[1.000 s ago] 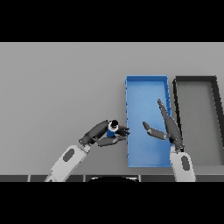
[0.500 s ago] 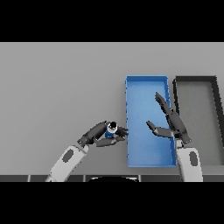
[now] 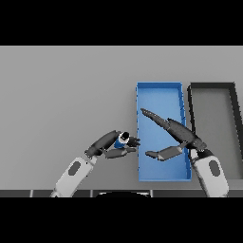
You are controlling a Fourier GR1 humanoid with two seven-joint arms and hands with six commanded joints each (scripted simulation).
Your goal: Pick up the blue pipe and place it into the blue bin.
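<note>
Spreading across the whole view is a plain grey table (image 3: pixel 61 95), and nothing of a room is showing beyond it. Two long bins are sitting side by side on its right part: the blue bin (image 3: pixel 159 85) and, just to its right, a dark bin (image 3: pixel 211 86). The left hand (image 3: pixel 110 144) is hovering just left of the blue bin's left wall, its fingers and thumb curling round the blue pipe (image 3: pixel 121 140), whose pale end is peeking out above the fingers; the pipe is outside the bin. The right hand (image 3: pixel 176 135) is reaching over the blue bin with straight, spread fingers, holding nothing. Compared with half a second ago, the right hand is tilting further toward the left, while the left hand with the pipe is staying almost where it was.
</note>
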